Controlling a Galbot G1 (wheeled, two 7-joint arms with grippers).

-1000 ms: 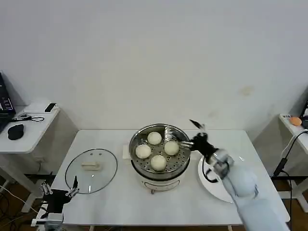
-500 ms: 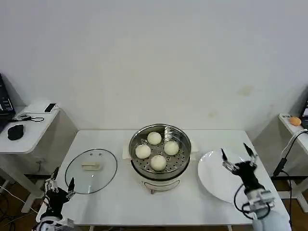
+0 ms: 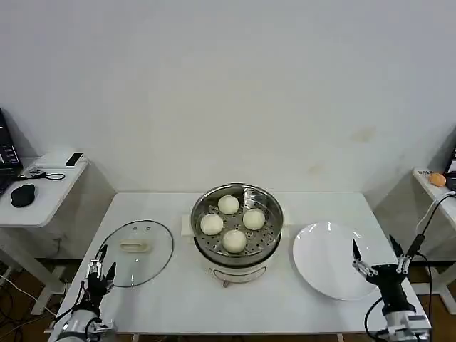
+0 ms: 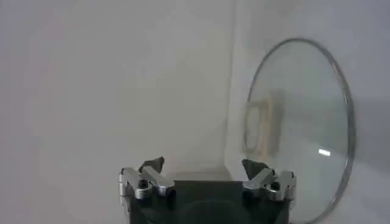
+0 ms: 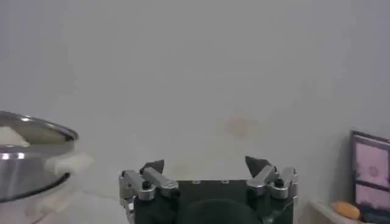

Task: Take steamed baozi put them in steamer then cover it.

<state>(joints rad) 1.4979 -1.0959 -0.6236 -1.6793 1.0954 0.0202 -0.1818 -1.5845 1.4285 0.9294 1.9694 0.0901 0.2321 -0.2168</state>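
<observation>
The stainless-steel steamer [image 3: 236, 222] stands on its white electric pot base near the middle of the white table [image 3: 178, 299], and all four steamed baozi [image 3: 234, 240] sit inside it on the perforated floor, spread in a rough diamond and apart from one another. To the robot's left of the steamer the glass cover [image 3: 135, 251] lies flat on the table with its cream-white handle facing up, well apart from the steamer rim. To the robot's right of the steamer a flat white plate [image 3: 329, 259] rests bare on the tabletop. The left gripper [image 3: 98, 267] hovers at the near left corner of the table, just beside the near edge of the cover; its fingers are spread and hold nothing, and its wrist view shows the cover [image 4: 298, 125] ahead of the parted fingertips. The right gripper [image 3: 380, 256] hangs at the near right edge of the table, close to the plate's outer rim and possibly just above it, with its fingers wide apart and empty; its wrist view catches the steamer rim [image 5: 30, 152] off to one side.
</observation>
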